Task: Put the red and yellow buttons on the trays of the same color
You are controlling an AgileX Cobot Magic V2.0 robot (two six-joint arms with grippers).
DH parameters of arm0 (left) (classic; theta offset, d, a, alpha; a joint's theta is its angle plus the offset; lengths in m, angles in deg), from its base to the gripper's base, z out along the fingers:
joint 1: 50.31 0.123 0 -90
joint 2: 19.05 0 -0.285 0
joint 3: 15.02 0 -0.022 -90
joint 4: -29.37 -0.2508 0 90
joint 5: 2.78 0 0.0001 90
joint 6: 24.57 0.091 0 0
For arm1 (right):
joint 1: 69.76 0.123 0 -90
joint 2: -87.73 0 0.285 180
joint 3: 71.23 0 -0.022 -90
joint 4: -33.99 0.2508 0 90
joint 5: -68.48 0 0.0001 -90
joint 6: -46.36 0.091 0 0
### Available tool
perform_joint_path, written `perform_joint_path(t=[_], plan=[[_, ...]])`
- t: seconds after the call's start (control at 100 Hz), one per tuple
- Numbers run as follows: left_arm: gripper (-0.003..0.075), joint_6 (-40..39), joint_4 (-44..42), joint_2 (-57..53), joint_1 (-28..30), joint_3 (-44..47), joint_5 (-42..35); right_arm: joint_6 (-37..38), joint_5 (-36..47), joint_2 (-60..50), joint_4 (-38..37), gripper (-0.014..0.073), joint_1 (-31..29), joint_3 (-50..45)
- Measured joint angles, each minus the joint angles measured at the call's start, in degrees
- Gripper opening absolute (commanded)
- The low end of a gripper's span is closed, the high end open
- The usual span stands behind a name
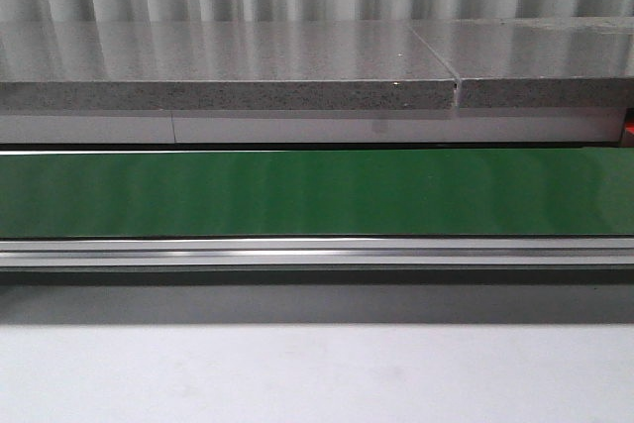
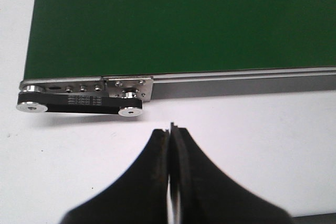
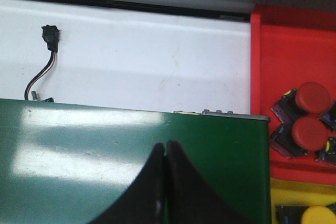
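Green belt [image 1: 317, 192] bare; red tray [image 3: 286, 45] holds red buttons [image 3: 310, 114].

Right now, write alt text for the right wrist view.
The shut right gripper hangs over a bare green conveyor belt. Beside the belt's end, a red tray holds two red buttons, and a yellow tray holds a yellow one.

front: I see it low, facing forward across green belt [image 1: 317, 192]
wrists: close, looking down
shared: belt
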Motion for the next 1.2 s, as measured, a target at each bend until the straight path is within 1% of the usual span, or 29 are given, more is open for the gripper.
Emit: perform_joint_path(t=[0.18,0.4,1.04,1.2], plan=[[-0.0020,0.0,0.0,0.0,0.0,0.0,0.0,-0.4,2.7,-6.0,-1.5,-0.0066,0.0,-4.3],[-0.0020,0.0,0.0,0.0,0.0,0.0,0.0,-0.7,7.2,-13.9,-1.5,-0.0066,0.0,-10.6],[-0.0020,0.0,0.0,0.0,0.0,0.0,0.0,-0.9,22.1,-37.8,2.6,-0.0066,0.0,-32.4],[-0.0020,0.0,0.0,0.0,0.0,0.0,0.0,-0.9,26.1,-42.8,2.6,-0.0066,0.0,-37.5]])
